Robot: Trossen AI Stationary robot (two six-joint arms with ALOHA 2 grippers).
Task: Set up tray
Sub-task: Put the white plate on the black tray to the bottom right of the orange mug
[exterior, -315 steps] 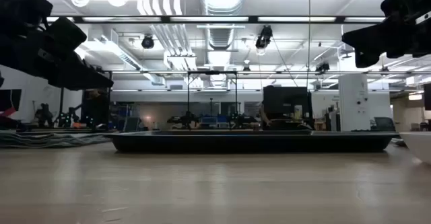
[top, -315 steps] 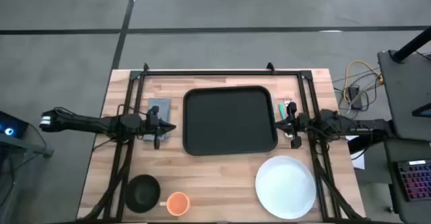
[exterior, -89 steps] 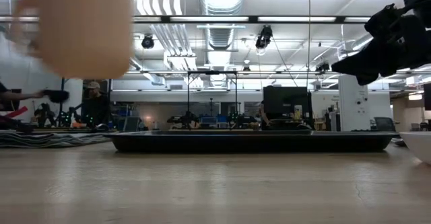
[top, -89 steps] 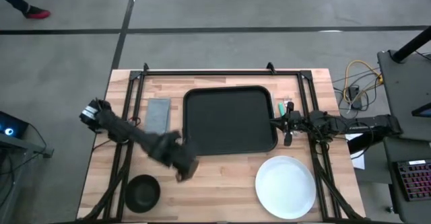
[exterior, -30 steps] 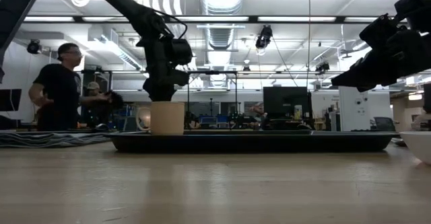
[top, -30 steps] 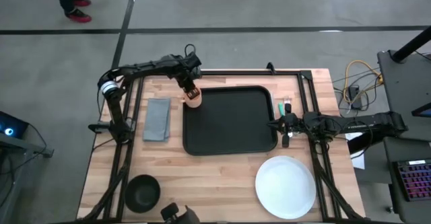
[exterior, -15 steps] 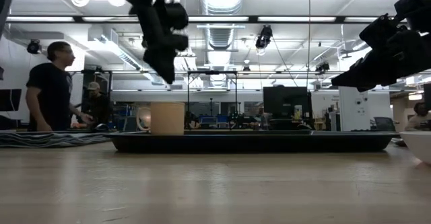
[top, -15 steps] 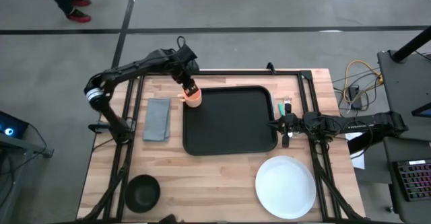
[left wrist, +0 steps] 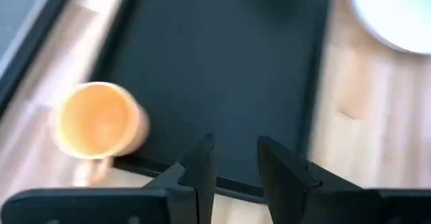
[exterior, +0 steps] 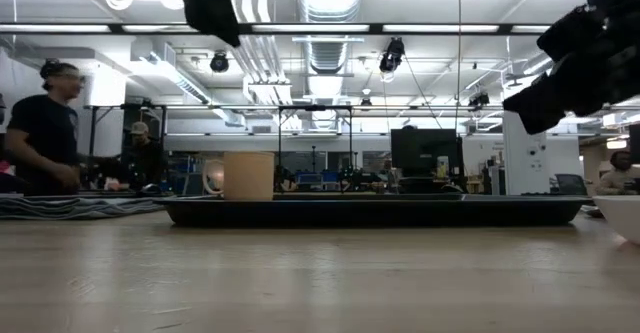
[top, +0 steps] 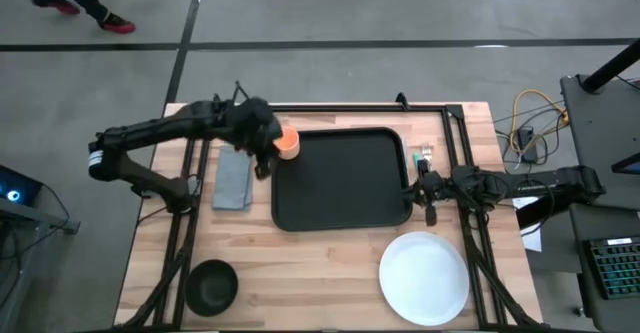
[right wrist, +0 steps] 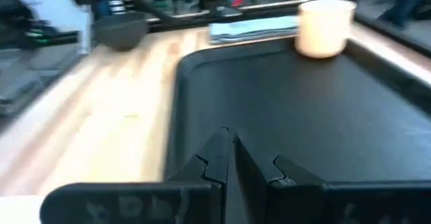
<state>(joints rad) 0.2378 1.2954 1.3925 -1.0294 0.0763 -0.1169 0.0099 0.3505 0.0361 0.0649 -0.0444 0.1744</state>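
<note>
The orange cup stands free in a corner of the black tray, just ahead of the left gripper, whose fingers are slightly parted and empty. The right gripper hangs at the tray's opposite edge, fingers pressed together, holding nothing.

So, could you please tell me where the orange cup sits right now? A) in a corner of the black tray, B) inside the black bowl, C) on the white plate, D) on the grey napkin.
A: in the high view the orange cup stands in the far left corner of the black tray, beside the left claw and apart from the white plate.
</note>
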